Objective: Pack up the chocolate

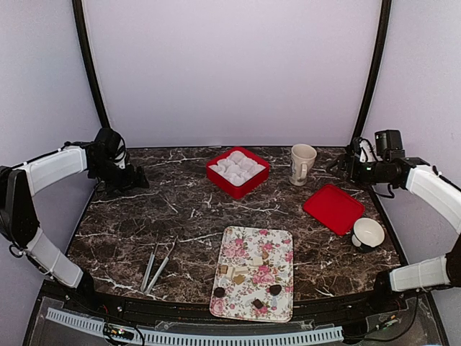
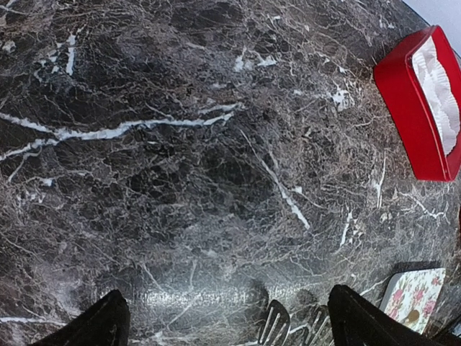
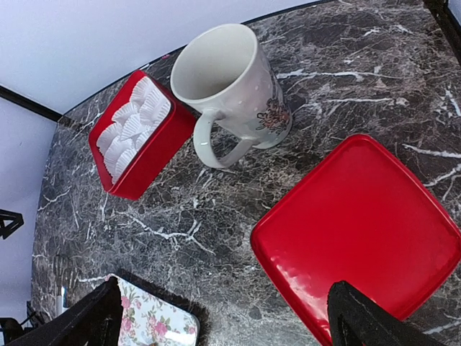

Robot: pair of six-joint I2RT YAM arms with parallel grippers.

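Since every piece of chocolate (image 1: 275, 289) is lying on the floral tray (image 1: 281, 238) at the near middle of the surface (image 1: 180, 209), packing is looking not yet started. Roughly eight pieces are showing there: dark roundish ones are sitting toward the near end and tan squarish ones around the tray's middle, several of the tan ones close together. The red box (image 1: 225, 184) is waiting farther back, well apart from the tray, and the white paper cups (image 1: 238, 167) filling it are showing no chocolate in either the top or the right wrist view. Its likely cover, the red lid (image 1: 333, 209), is lying off to the right, between the mug (image 1: 302, 163) and a small white cup (image 1: 368, 233). Metal tongs (image 1: 158, 265) are lying untouched, left of the tray. The left fingers (image 1: 135, 179) are standing spread wide over bare marble at the far left, gripping nothing. The right fingers (image 1: 340, 164) are likewise gaping wide at the far right, just beside the mug, gripping nothing. Judging from this, all the work is remaining: each piece is needing a move into a paper cup, and the lid is probably going on last.
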